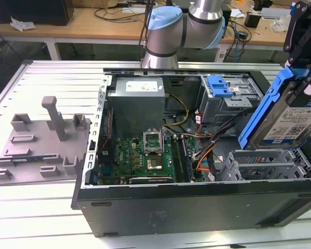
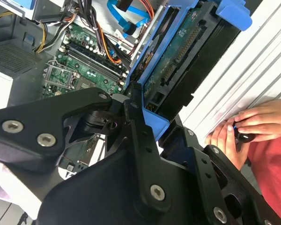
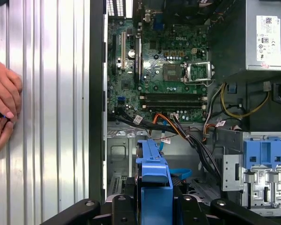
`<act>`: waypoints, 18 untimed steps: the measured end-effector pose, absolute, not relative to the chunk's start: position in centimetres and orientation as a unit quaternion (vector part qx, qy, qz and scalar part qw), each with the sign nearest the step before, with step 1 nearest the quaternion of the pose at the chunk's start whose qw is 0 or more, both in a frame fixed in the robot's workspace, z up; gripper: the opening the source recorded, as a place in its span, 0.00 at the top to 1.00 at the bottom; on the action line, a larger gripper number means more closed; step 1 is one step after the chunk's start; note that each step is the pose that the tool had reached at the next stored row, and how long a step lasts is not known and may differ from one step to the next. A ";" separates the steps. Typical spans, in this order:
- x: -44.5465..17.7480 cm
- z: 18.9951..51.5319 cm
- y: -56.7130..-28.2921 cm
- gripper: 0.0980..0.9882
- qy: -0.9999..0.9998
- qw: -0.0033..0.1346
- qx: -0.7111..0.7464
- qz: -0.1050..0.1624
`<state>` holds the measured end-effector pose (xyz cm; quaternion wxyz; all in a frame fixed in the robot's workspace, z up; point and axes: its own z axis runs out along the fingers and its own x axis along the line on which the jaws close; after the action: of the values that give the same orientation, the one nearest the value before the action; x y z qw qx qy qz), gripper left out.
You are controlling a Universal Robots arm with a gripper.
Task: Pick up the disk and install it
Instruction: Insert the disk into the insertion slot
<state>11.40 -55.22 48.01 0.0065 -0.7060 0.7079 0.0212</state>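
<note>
The disk [image 1: 293, 116] is held tilted above the drive cage [image 1: 269, 165], clamped by the closed claw [image 1: 302, 57] (at its blue frame); nearby cables [image 1: 206, 151] could be snagged if it is lowered askew.

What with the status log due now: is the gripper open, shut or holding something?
Gripper: shut on the disk, which is tilted above the open computer case.
</note>
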 end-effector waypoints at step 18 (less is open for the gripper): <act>11.4 47.2 -55.5 0.70 0.708 0.006 -0.706 0.021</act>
<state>11.39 -55.49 47.25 0.0065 -0.7059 0.7079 0.0212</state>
